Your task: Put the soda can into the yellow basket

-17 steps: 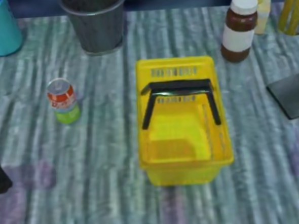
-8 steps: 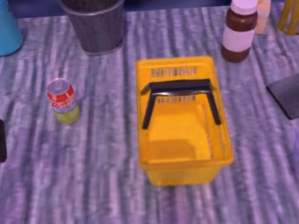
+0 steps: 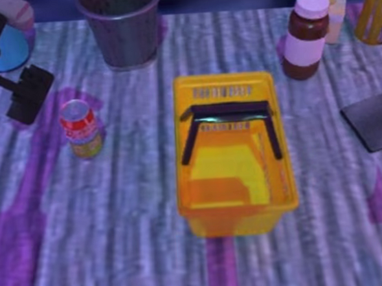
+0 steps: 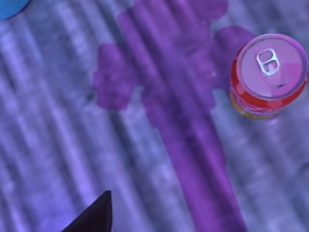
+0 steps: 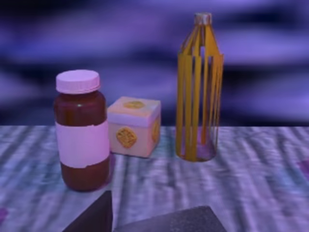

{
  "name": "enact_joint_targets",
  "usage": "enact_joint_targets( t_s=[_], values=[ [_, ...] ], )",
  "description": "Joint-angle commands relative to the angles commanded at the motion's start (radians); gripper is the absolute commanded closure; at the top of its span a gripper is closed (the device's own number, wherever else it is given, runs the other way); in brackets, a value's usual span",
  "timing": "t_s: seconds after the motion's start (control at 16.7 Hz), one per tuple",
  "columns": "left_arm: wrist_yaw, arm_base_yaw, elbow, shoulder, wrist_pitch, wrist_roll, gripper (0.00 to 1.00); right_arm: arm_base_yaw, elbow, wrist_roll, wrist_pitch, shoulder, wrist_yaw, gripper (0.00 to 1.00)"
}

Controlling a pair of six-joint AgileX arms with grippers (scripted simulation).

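Red-and-white soda can (image 3: 81,129) stands upright on the desk, left of the yellow basket (image 3: 233,154). Our left end effector (image 3: 27,94) hovers just up-left of it, clearly nearer; can't tell whether its fingers are spread.

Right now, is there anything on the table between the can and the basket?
No. In the top view only bare tablecloth lies between the can and the basket; the left gripper hangs on the can's other side.
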Motion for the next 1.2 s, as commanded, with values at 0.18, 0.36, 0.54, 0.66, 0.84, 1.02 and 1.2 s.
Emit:
enact_joint_targets(
  t_s=[0.18, 0.36, 0.54, 0.66, 0.84, 1.02, 1.2],
  values=[
    [-0.001, -0.027, 0.261, 0.306, -0.166, 0.076, 0.00, 0.000, 0.000, 0.000, 0.000, 0.000, 0.000, 0.00],
    [-0.001, -0.050, 0.473, 0.552, -0.301, 0.139, 0.00, 0.000, 0.000, 0.000, 0.000, 0.000, 0.000, 0.00],
    [0.000, -0.068, 0.617, 0.716, -0.395, 0.183, 0.00, 0.000, 0.000, 0.000, 0.000, 0.000, 0.000, 0.00],
    [0.001, -0.075, 0.665, 0.772, -0.429, 0.199, 0.00, 0.000, 0.000, 0.000, 0.000, 0.000, 0.000, 0.00],
    [0.002, -0.077, 0.676, 0.786, -0.437, 0.203, 0.00, 0.000, 0.000, 0.000, 0.000, 0.000, 0.000, 0.00],
    [0.001, -0.071, 0.674, 0.785, -0.435, 0.202, 0.00, 0.000, 0.000, 0.000, 0.000, 0.000, 0.000, 0.00],
    [0.002, -0.075, 0.637, 0.791, -0.394, 0.205, 0.00, 0.000, 0.000, 0.000, 0.000, 0.000, 0.000, 0.00]
  ],
)
